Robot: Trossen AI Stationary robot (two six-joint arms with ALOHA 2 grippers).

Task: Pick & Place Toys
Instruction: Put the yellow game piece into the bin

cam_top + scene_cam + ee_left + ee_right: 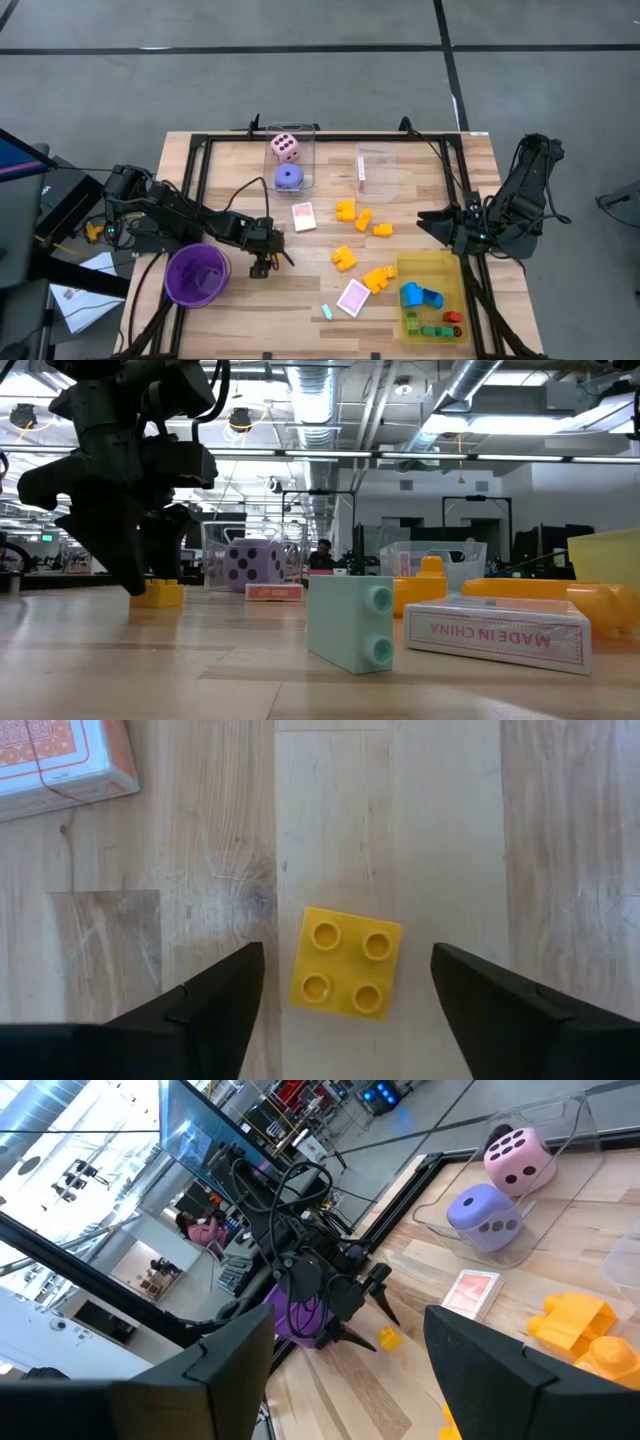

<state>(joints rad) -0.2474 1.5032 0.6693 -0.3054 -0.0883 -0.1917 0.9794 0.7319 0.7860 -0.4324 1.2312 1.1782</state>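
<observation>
Left tool [345, 995]: open, fingers straddling a square four-stud yellow block [345, 963], untouched, frame centre, on grained wood bench [560, 840]. Low view adds a mint brick [349, 623] nearest. Right tool [432, 223]: open, right edge, parked.

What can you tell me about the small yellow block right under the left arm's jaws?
The yellow block is a small square plastic brick with four round studs on top, lying flat, studs up, on the wooden table. It sits alone between the open jaws of the left gripper, which touch neither side. A pink-backed card box lies nearby, and the purple cup stands beside the arm.
</observation>
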